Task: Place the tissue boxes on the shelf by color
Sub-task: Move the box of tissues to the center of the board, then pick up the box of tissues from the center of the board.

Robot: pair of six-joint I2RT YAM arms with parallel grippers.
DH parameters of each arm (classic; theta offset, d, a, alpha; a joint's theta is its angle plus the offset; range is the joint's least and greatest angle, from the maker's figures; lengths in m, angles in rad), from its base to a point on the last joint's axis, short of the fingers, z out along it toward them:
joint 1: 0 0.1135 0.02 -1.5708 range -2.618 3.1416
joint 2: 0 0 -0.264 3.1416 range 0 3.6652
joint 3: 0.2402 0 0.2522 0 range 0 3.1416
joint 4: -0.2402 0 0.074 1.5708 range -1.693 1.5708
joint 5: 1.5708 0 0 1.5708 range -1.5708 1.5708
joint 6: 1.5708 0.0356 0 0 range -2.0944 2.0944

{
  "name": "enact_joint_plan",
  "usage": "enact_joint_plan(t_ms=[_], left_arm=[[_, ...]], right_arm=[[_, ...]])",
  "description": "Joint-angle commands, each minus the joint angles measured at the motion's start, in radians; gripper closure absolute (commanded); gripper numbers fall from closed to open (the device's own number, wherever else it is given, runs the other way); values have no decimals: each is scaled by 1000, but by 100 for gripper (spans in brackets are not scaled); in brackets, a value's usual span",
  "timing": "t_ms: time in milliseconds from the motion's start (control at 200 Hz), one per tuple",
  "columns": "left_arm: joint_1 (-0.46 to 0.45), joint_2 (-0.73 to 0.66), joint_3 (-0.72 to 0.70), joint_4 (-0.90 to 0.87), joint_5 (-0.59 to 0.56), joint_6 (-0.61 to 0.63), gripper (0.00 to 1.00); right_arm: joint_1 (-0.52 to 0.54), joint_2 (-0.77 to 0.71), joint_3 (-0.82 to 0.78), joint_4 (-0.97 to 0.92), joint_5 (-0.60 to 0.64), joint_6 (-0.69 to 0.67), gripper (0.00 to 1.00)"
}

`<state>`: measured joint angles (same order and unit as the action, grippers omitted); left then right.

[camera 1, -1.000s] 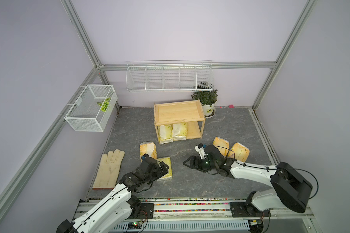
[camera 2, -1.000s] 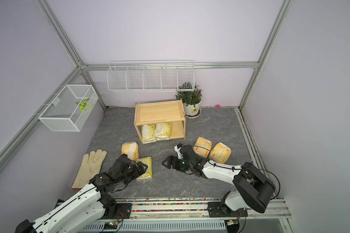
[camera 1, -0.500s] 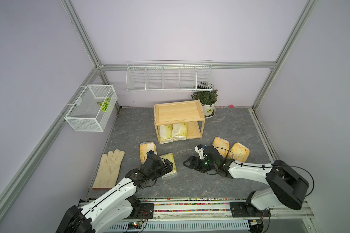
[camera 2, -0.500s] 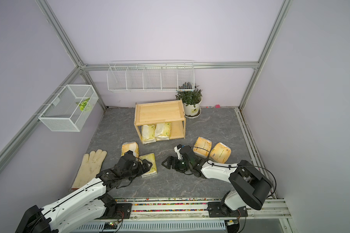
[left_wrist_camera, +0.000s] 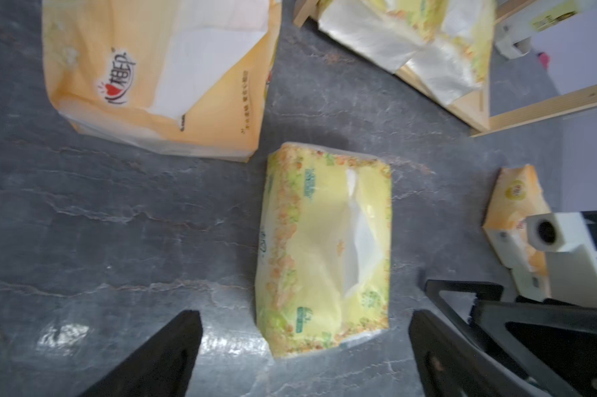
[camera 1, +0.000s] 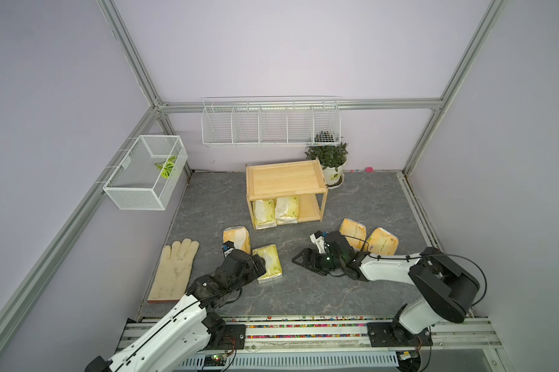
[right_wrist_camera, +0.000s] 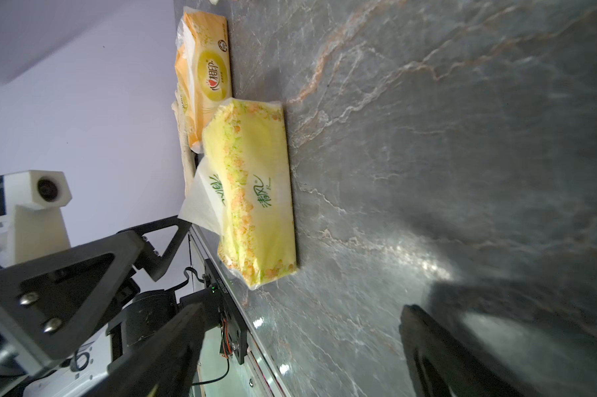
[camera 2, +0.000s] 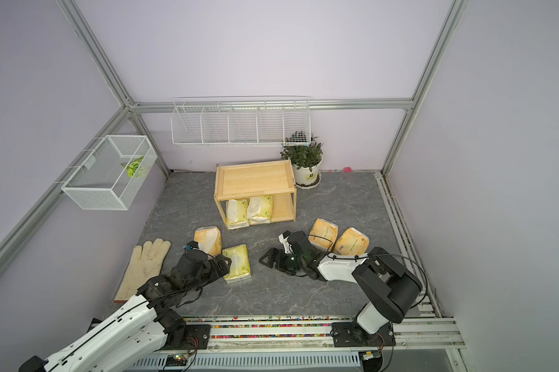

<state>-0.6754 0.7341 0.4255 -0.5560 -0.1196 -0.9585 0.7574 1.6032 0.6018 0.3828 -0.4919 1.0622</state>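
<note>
The pale wooden shelf (camera 1: pixel 284 178) stands at the back, with two lemon-yellow tissue boxes (camera 1: pixel 275 211) on its lower tier. A third lemon-yellow box (camera 1: pixel 270 262) (left_wrist_camera: pixel 324 247) (right_wrist_camera: pixel 252 192) lies flat on the floor. My left gripper (camera 1: pixel 261 266) (left_wrist_camera: pixel 304 314) is open, and its fingers hover just left of that box without touching it. An orange-yellow box (camera 1: pixel 237 237) (left_wrist_camera: pixel 159 75) lies just behind it. Two more orange-yellow boxes (camera 1: pixel 368 240) lie at the right. My right gripper (camera 1: pixel 305 265) (right_wrist_camera: pixel 300 316) is open and empty, low over the floor, pointing at the lemon box.
A cream glove (camera 1: pixel 175 269) lies at the left of the floor. A potted plant (camera 1: pixel 331 161) stands beside the shelf. White wire baskets hang on the back wall (camera 1: pixel 271 124) and the left wall (camera 1: pixel 144 172). A metal rail (camera 1: pixel 304 328) borders the front.
My left gripper has moved only a little and now has its open fingers just left of the lemon box. The right gripper has barely moved.
</note>
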Motion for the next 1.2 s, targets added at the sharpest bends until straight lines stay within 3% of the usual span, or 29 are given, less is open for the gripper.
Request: enact_joint_plan(t_ms=[0, 305, 705, 875, 1005, 1195], left_arm=[[30, 49, -29, 109, -7, 27, 0], [83, 193, -76, 404, 116, 39, 0], [82, 428, 12, 503, 216, 21, 0], [81, 452, 11, 533, 226, 11, 0], [82, 453, 12, 530, 227, 13, 0], [80, 450, 0, 535, 238, 5, 0]], right_arm=[[-5, 51, 28, 78, -68, 23, 7], [33, 146, 109, 71, -71, 34, 9], [79, 228, 170, 39, -46, 54, 11], [113, 276, 192, 58, -51, 70, 12], [133, 328, 193, 153, -62, 116, 13], [134, 379, 112, 505, -82, 283, 19]])
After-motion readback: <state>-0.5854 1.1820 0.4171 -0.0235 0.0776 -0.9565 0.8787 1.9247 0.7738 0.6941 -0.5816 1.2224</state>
